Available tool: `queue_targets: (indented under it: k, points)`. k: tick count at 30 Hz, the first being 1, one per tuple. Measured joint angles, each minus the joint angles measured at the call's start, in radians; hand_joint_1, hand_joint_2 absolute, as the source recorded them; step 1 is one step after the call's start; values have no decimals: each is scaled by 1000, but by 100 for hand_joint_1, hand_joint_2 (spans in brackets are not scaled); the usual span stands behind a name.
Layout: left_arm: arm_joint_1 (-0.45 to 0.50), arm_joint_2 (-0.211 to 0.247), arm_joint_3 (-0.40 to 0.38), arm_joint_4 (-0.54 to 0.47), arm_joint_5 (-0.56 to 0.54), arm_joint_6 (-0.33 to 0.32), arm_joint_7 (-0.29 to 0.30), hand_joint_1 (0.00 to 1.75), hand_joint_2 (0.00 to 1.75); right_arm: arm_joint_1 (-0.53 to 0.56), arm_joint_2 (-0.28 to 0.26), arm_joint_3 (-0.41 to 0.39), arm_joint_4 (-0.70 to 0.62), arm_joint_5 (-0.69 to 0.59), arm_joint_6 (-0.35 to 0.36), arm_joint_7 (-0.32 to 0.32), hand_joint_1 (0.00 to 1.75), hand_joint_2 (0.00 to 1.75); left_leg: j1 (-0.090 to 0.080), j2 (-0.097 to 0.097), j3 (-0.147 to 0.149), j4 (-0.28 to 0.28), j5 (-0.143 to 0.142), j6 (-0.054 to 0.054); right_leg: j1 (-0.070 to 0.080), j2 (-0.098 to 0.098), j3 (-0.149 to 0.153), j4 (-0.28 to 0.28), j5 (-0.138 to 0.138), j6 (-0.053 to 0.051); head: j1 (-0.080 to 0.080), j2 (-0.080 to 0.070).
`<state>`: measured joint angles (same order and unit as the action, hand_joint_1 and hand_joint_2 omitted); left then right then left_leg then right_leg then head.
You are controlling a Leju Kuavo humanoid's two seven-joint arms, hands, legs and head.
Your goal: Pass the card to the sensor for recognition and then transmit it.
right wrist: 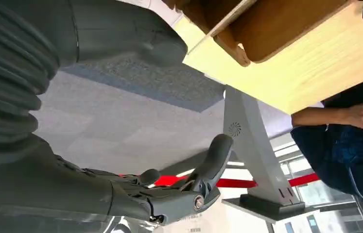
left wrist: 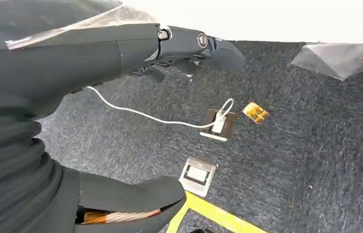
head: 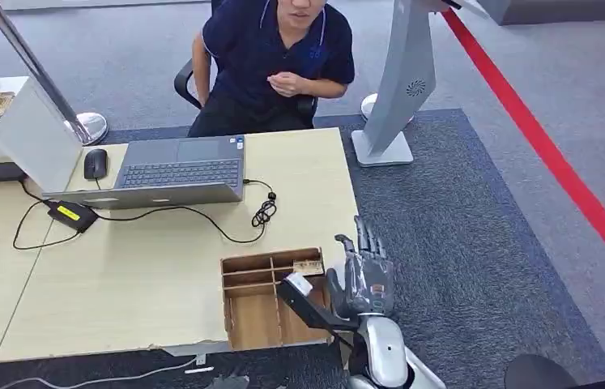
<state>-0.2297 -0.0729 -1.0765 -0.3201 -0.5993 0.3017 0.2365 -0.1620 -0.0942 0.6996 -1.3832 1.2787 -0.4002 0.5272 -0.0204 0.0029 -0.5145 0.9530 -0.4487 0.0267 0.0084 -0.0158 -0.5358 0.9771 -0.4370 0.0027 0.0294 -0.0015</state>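
Observation:
A small patterned card (head: 308, 267) lies in the back right compartment of a wooden divider box (head: 260, 314) at the table's near right corner. My right hand (head: 361, 274) is raised just to the right of that box, fingers stretched upward and apart, holding nothing. From the wrist, the right hand (right wrist: 135, 194) is also bare, and the grey sensor stand (right wrist: 251, 155) rises beyond it. This sensor stand (head: 402, 81) sits on the carpet past the table's far right corner. My left hand (left wrist: 87, 63) hangs over the floor with its fingers spread and nothing in it.
A person (head: 274, 49) sits behind the table (head: 121, 275). On the table are a laptop (head: 177, 172), a mouse (head: 95, 162), a power adapter (head: 70, 215) and cables. A red line (head: 558, 166) crosses the floor at the right. Below my left hand lie a white cable (left wrist: 135, 112) and floor sockets (left wrist: 198, 174).

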Motion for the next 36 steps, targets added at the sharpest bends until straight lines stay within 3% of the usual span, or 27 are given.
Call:
queue_targets:
  k: [36]
  points:
    - [0,-10,74,0,-108,-33,-15,0,175,-13,27,24,21,-58,-29,-33,59,175,0,0,0,0,0,0,0,0,0,0,0,0,0,0]
